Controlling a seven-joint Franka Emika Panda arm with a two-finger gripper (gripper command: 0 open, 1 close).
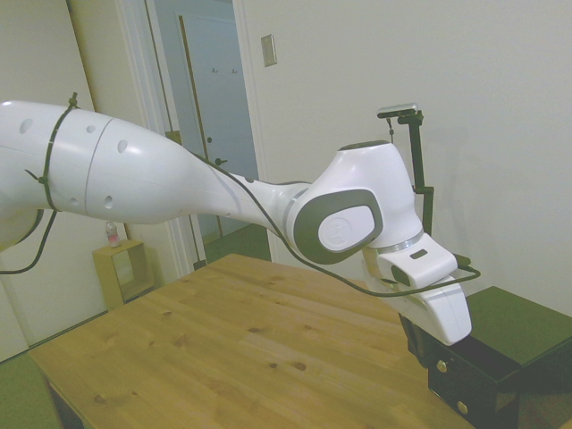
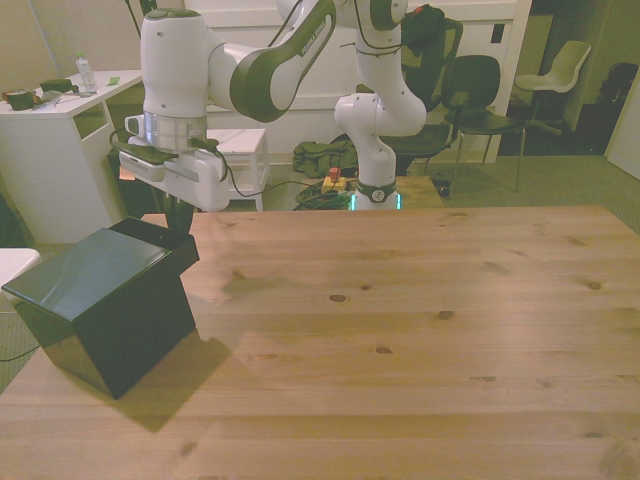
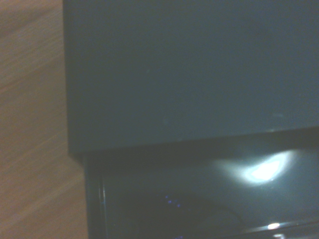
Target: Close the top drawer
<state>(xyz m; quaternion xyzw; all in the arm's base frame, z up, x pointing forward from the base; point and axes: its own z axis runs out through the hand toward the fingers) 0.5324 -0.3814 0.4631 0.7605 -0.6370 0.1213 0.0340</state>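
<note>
The black cabinet (image 2: 95, 300) stands at the table's edge on the front view's left. Its top drawer (image 2: 168, 238) sticks out a short way from the front, toward the robot's side. My gripper (image 2: 180, 222) is shut and pressed against that drawer's front, holding nothing. In the side view the white hand (image 1: 438, 308) covers the drawer front, and brass knobs (image 1: 441, 365) show below it. The wrist view shows the cabinet's top (image 3: 189, 74) with a narrow strip of the drawer's inside (image 3: 199, 199) beyond its edge.
The wooden table (image 2: 420, 330) stretches to the front view's right of the cabinet. A white desk (image 2: 50, 110) with small items stands off the table at the front view's left, and chairs (image 2: 480, 90) stand behind the robot.
</note>
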